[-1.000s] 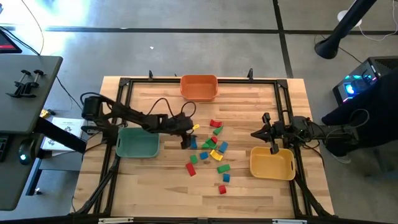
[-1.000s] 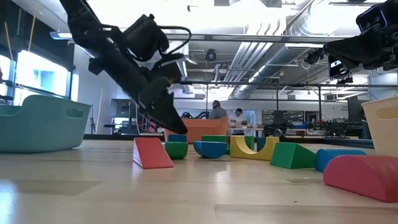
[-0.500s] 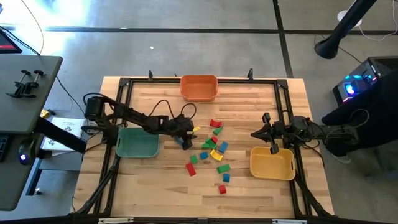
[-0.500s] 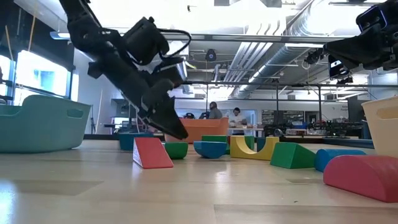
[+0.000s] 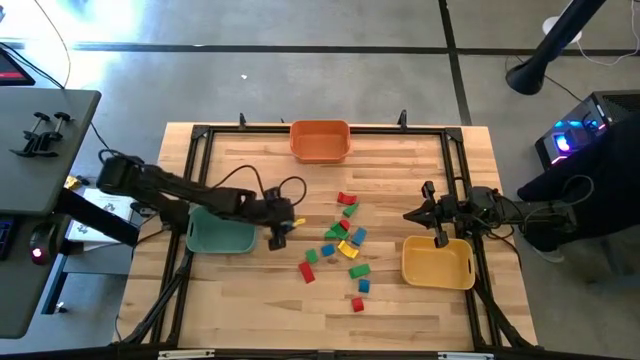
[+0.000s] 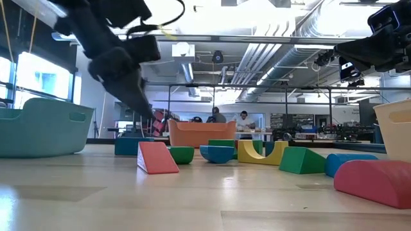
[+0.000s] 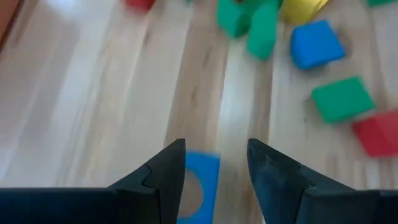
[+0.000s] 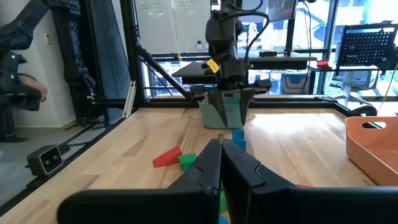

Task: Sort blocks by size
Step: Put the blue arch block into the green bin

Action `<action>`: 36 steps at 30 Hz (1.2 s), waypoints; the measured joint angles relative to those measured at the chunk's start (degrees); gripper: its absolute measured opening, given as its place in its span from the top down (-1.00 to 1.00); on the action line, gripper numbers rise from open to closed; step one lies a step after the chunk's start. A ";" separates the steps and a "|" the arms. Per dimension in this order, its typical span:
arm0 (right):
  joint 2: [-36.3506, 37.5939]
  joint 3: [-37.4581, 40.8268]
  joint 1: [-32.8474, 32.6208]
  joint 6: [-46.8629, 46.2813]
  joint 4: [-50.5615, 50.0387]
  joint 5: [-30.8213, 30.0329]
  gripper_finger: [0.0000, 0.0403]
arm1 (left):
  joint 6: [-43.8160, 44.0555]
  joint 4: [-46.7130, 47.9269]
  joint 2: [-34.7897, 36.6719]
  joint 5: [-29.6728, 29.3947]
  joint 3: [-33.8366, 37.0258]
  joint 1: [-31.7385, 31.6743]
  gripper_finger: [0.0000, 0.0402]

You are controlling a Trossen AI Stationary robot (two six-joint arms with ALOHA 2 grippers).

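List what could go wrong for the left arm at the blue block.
The small blue block lies off-centre, partly under one finger of the open left end effector; closing could knock it away instead of gripping it. The green plastic bin stands close beside it; a descent might bump its wall. The right end effector waits, shut.

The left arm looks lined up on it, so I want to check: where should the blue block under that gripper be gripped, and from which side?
Grip the blue block across its two straight, parallel sides, coming straight down from above. It lies flat on the table, apart from the pile, so both sides look free. The left gripper hangs over it, open, but the block sits off-centre towards one finger.
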State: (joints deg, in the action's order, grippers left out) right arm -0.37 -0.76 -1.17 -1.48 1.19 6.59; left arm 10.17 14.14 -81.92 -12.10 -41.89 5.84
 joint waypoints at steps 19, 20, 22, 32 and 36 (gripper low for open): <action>-0.02 0.01 0.00 0.01 0.00 0.00 1.00 | -3.30 6.64 -14.37 5.81 -4.85 -2.77 0.08; -0.02 -0.01 0.02 -0.01 0.00 0.00 1.00 | -3.99 7.81 -14.83 5.88 -5.83 -2.77 0.16; -0.02 -0.01 0.00 0.01 0.00 0.01 1.00 | -5.37 10.52 -15.72 6.20 -7.93 -2.75 0.36; -0.02 0.01 0.00 0.01 0.00 0.01 1.00 | -7.80 29.97 -14.06 -0.69 -26.45 1.08 0.91; -0.02 0.01 0.00 0.01 0.00 0.00 1.00 | -2.64 43.37 -12.61 -2.02 -36.66 8.01 0.95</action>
State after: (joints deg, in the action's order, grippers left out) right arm -0.38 -0.75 -1.17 -1.48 1.19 6.59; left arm 7.52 57.51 -94.53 -14.12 -78.54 13.86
